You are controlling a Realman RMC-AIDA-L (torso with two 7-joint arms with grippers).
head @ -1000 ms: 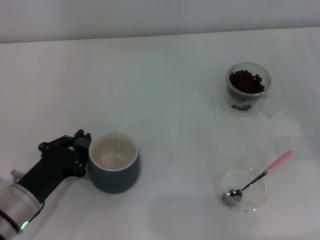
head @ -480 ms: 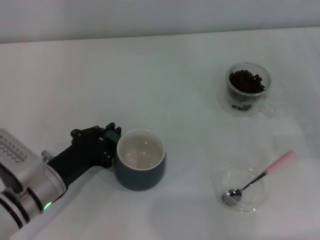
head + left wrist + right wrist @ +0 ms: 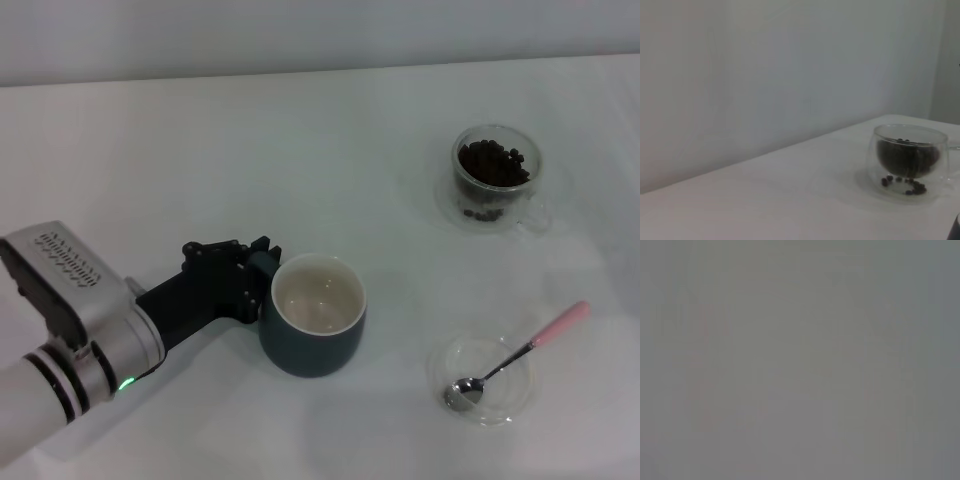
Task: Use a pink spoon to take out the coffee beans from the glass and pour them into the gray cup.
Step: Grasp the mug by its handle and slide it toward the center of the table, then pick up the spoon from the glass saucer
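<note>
The gray cup stands upright near the table's front, left of centre, its cream inside bare. My left gripper is at the cup's left side, shut on it where its handle is hidden behind the fingers. The glass sits at the far right with coffee beans in it; the left wrist view shows the same glass and a few beans low in it. The pink spoon lies at the front right, its metal bowl resting in a clear dish. My right gripper is out of view.
A shallow clear glass dish holds the spoon's bowl at the front right. The white table runs back to a pale wall. The right wrist view is a plain grey blur.
My left arm has slid to the right across the table, and the gray cup has moved with it from the front left towards the centre. The glass, spoon and dish have not moved.
</note>
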